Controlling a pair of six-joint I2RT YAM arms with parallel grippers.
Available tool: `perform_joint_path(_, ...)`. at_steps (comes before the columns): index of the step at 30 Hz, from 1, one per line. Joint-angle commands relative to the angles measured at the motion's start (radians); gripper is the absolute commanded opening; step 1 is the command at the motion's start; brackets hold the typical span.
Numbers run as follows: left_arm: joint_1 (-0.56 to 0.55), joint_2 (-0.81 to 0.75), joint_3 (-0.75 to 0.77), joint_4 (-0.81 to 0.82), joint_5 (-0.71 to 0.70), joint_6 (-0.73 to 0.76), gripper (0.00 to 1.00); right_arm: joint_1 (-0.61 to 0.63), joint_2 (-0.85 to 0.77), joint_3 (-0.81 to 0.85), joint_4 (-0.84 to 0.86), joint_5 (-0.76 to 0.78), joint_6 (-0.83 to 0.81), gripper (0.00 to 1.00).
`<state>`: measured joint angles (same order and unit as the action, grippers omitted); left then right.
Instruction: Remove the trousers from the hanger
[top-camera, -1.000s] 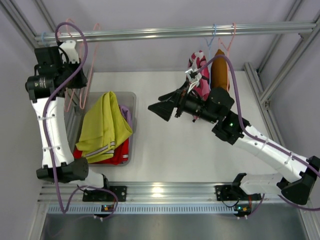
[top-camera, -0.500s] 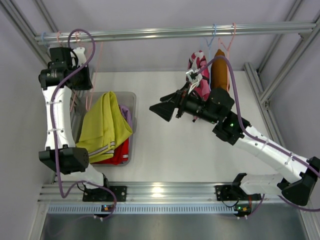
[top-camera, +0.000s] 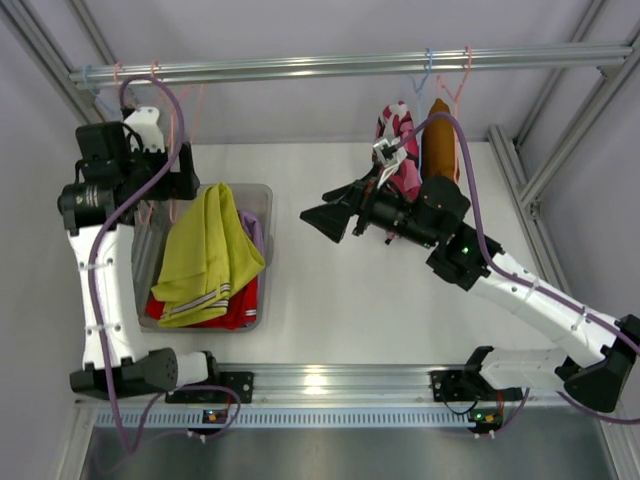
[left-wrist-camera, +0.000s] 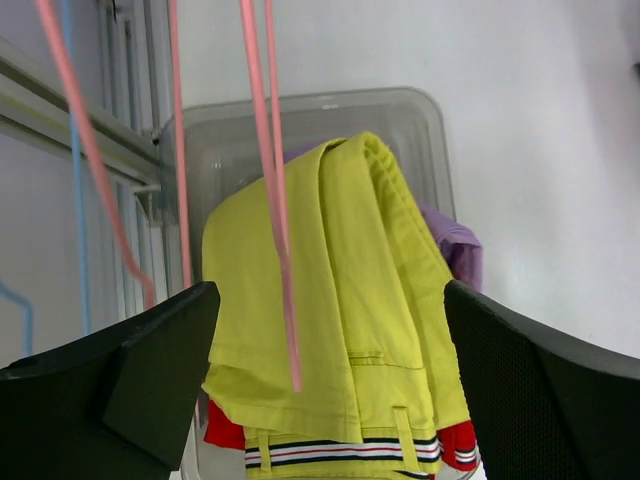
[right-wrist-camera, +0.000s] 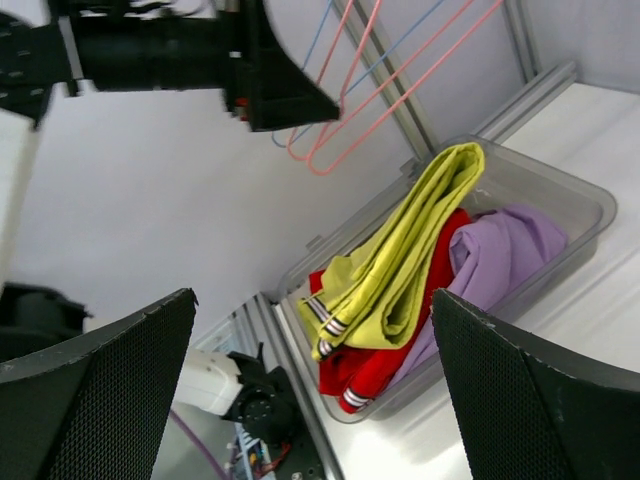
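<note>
Spread empty, left gripper (left-wrist-camera: 330, 290) and right gripper (right-wrist-camera: 312, 300) face yellow-green cloth trousers (left-wrist-camera: 390, 280) over red cloth trousers (right-wrist-camera: 375, 370); lilac cloth trousers (right-wrist-camera: 500, 250) show fullest from the right wrist.

Yellow-green trousers (left-wrist-camera: 350, 300): you see a pale hem band with thin dark and red stripes.
Red trousers (right-wrist-camera: 375, 365): your plain red pair, white hem stripes.
Lilac trousers (right-wrist-camera: 500, 250): plain lilac.
Bin (left-wrist-camera: 300, 110): clear, greyish.
Hangers (left-wrist-camera: 280, 250): pink.
Blue hanger (left-wrist-camera: 78, 200): light blue.
Printed garment (top-camera: 402, 135): pink-and-white print.
Neighbouring garment (top-camera: 438, 135): you see orange-brown.
</note>
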<state>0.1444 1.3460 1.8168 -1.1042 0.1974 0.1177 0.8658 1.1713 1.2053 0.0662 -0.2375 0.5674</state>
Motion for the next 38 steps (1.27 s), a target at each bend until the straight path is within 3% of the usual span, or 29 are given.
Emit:
perform_joint_path(1, 0.004, -0.16, -0.017, 0.079, 0.088, -0.006, 0.99, -0.017, -0.048, 0.054, -0.028, 0.041, -0.09, 1.0)
perform_joint_path(5, 0.004, -0.264, -0.057, 0.104, 0.169, -0.019, 0.99, -0.021, -0.082, 0.092, -0.063, 0.079, -0.184, 0.99)
perform_joint_path(10, 0.003, -0.258, -0.016, -0.003, 0.275, 0.03, 0.99, -0.065, -0.148, 0.114, -0.15, 0.158, -0.268, 1.0)
perform_joint_path(17, 0.004, -0.343, -0.183, 0.079, 0.119, 0.074, 0.99, -0.403, -0.321, 0.004, -0.152, 0.172, -0.228, 0.99)
perform_joint_path(22, 0.004, -0.367, -0.235, 0.157, 0.129, 0.094, 0.99, -0.637, -0.507, -0.076, -0.198, 0.193, -0.27, 1.0)
perform_joint_path(25, 0.003, -0.373, -0.246, 0.198, 0.143, 0.099, 0.99, -0.717, -0.599, -0.124, -0.247, 0.188, -0.304, 1.0)
perform_joint_path(29, 0.003, -0.395, -0.244, 0.231, 0.168, 0.082, 0.99, -0.755, -0.683, -0.159, -0.307, 0.219, -0.383, 1.0)
perform_joint_path(38, 0.003, -0.442, -0.257, 0.264, 0.162, 0.068, 0.99, -0.757, -0.714, -0.167, -0.339, 0.231, -0.437, 0.99)
